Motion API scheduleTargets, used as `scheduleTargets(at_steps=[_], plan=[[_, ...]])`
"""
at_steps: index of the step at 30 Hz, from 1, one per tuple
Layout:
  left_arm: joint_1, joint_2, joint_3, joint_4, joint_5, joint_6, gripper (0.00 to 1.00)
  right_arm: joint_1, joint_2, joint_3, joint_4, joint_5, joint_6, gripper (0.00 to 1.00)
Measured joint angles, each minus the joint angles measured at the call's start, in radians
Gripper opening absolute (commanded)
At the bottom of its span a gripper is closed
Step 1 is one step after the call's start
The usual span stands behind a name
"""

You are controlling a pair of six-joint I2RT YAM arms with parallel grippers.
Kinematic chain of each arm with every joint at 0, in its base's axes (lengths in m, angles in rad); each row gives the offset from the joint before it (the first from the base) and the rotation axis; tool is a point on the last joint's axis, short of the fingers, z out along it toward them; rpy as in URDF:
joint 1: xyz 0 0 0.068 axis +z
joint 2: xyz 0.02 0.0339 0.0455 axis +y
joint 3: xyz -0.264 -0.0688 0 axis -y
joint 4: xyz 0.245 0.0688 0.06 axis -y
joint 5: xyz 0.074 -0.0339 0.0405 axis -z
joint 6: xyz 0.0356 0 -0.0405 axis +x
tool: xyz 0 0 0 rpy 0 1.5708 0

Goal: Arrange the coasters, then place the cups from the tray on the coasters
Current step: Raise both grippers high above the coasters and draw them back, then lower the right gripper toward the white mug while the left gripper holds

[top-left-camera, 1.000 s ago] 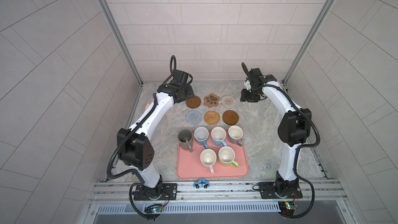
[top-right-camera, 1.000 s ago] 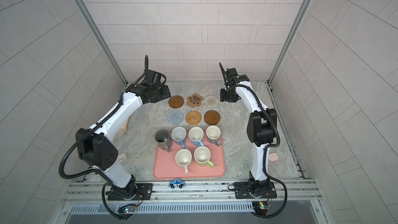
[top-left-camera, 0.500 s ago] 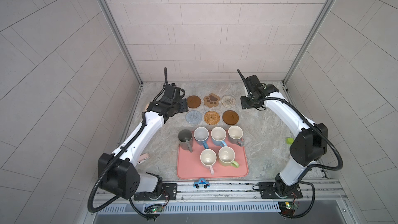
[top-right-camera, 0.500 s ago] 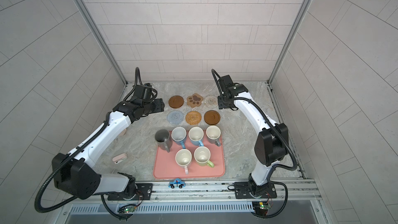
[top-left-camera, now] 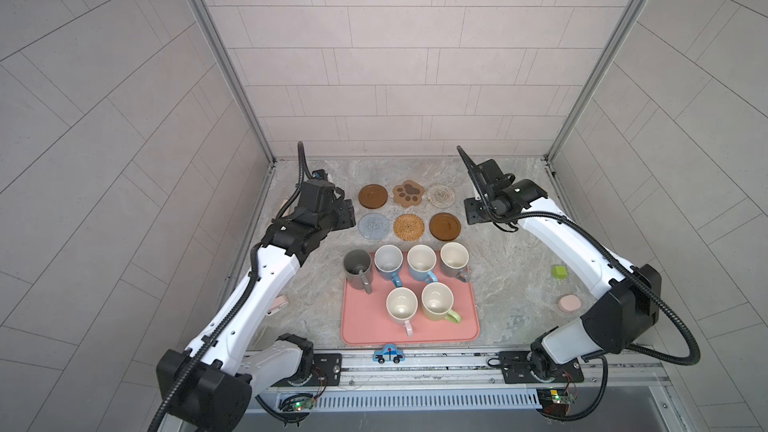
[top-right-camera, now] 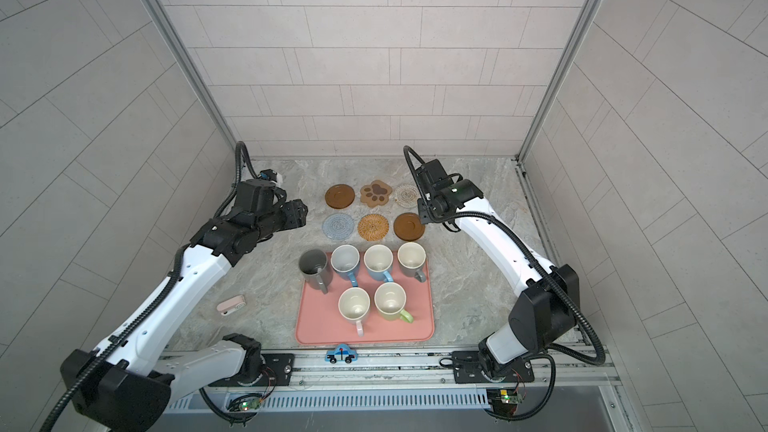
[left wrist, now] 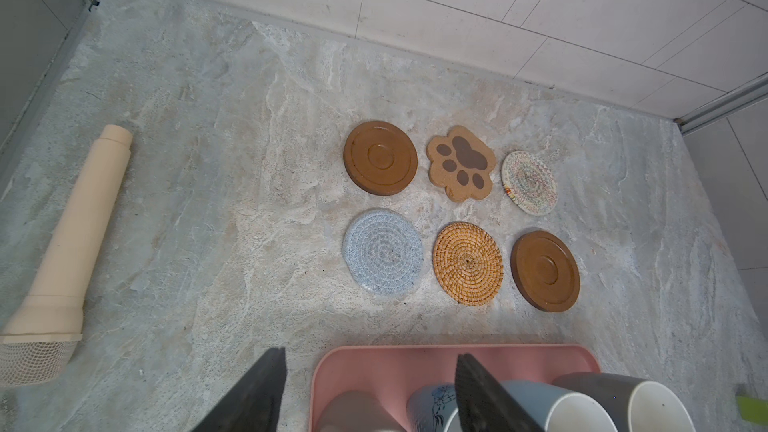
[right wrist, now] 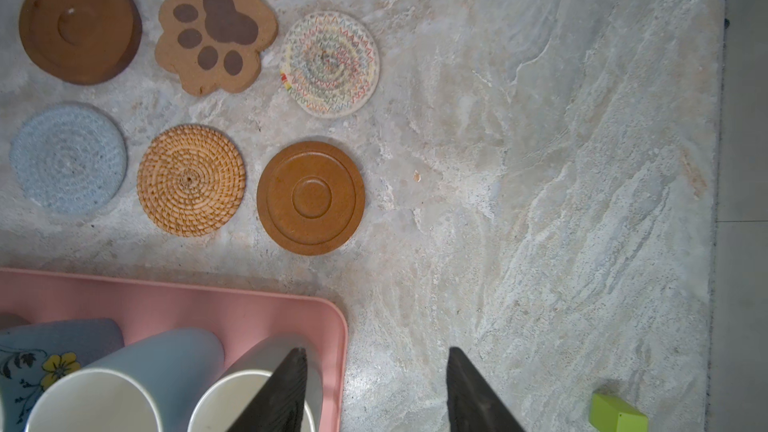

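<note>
In both top views the six flat coasters [top-left-camera: 409,226] lay in two rows of three on the grey marbled surface [top-left-camera: 519,284], just beyond the salmon-pink rounded tray [top-right-camera: 316,326]. Six ceramic mugs [top-left-camera: 420,259] stood on the tray (the tall dark grey mug [top-left-camera: 357,268] at its far left corner). The left wrist view showed the left gripper [left wrist: 370,354] open and empty above the tray's far edge. In the right wrist view the right gripper [right wrist: 376,351] was also parted, holding nothing, over the tray's corner.
</note>
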Motion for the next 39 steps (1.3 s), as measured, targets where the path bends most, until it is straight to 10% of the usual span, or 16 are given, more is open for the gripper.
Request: scheduleTargets(at_steps=[39], plan=[[0.000, -0.125, -0.140, 0.033, 0.009, -0.114, 0.71, 0.081, -0.216, -0.240, -0.023, -0.020, -0.005, 0.61]])
